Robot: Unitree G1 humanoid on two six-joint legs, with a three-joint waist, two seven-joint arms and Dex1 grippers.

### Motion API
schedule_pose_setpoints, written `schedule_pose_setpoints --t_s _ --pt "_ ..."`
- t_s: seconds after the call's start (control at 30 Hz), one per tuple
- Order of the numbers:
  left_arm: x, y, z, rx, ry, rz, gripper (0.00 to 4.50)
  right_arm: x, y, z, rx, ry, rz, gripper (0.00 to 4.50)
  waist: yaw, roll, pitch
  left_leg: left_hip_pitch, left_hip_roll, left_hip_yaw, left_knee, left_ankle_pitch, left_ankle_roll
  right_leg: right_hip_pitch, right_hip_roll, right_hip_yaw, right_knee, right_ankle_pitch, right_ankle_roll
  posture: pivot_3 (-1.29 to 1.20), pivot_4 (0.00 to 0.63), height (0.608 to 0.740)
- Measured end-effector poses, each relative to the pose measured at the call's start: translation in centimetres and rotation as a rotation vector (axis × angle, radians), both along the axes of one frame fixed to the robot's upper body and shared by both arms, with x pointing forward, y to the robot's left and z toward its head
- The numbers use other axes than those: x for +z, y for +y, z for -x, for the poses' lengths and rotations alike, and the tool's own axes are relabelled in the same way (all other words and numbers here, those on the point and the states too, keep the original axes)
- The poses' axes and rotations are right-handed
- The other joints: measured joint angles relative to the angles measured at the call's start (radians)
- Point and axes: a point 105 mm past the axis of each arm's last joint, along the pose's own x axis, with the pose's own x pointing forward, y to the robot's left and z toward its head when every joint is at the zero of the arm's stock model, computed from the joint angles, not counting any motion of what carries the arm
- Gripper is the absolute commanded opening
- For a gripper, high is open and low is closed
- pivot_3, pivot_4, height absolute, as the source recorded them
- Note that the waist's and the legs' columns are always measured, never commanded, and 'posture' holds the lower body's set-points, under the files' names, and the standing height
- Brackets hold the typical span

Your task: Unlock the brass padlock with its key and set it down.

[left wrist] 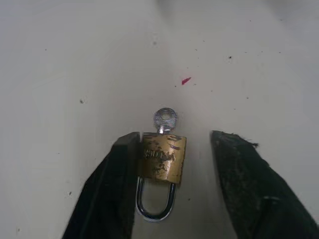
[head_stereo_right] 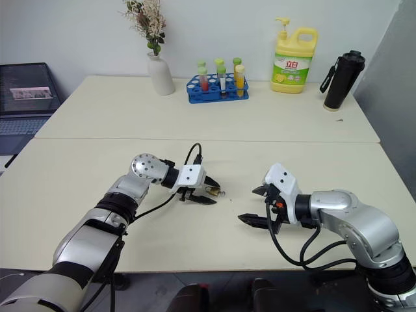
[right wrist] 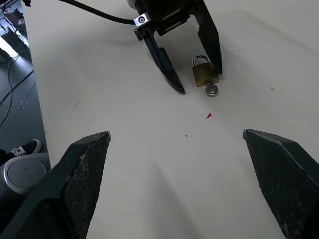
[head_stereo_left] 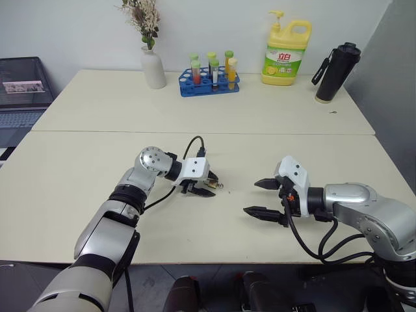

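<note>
One finger of the spread left pincer (left wrist: 174, 186) touches the brass padlock (left wrist: 163, 158).

The key's (left wrist: 165, 120) blade is hidden inside the brass padlock (left wrist: 162, 158).

Left arm reaches in low over the table, left gripper (head_stereo_left: 204, 188) angled down toward the right, one finger (left wrist: 117, 184) against the padlock, the other standing clear. Right gripper (head_stereo_left: 264, 198) hovers opposite, pointing back at the left, fingers (right wrist: 82, 169) spread wide, nothing between them
</note>
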Motion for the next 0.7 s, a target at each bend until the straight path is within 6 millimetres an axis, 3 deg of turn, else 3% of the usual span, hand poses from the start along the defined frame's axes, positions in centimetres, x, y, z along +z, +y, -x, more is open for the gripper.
schedule_pose_setpoints --t_s 0.07,0.2,0.57,0.7 --pt "0.2 -0.1 0.0 -0.008 -0.01 -0.002 0.73 0.0 0.0 0.0 -0.002 -0.002 0.0 4.5 0.0 0.0 0.0 0.0 0.0 0.0 0.0 0.0 0.0 0.0 0.0 0.0 0.0 0.0 0.0 0.0 0.15 0.74" --pt "0.7 -0.2 -0.3 -0.013 -0.039 0.002 0.02 0.1 0.0 -0.1 -0.002 -0.005 0.001 4.5 -0.003 -0.001 -0.002 0.002 0.001 0.0 0.0 0.0 0.0 0.002 0.001 0.0 0.0 0.0 0.0 0.0 0.15 0.74" --pt "0.8 0.6 0.3 0.022 -0.003 0.034 0.01 0.4 0.1 -0.2 0.008 -0.033 -0.011 4.5 -0.011 0.0 -0.003 0.005 0.006 0.001 -0.001 0.0 0.0 0.002 0.007 0.002 0.001 0.0 0.0 0.0 0.15 0.74" --pt "-0.9 1.3 1.7 0.048 0.13 0.038 0.01 0.4 0.1 -0.2 0.011 -0.036 -0.012 4.5 -0.011 0.0 -0.003 0.004 0.006 0.0 -0.001 0.0 0.0 0.002 0.008 0.002 0.001 0.0 0.0 0.0 0.15 0.74"
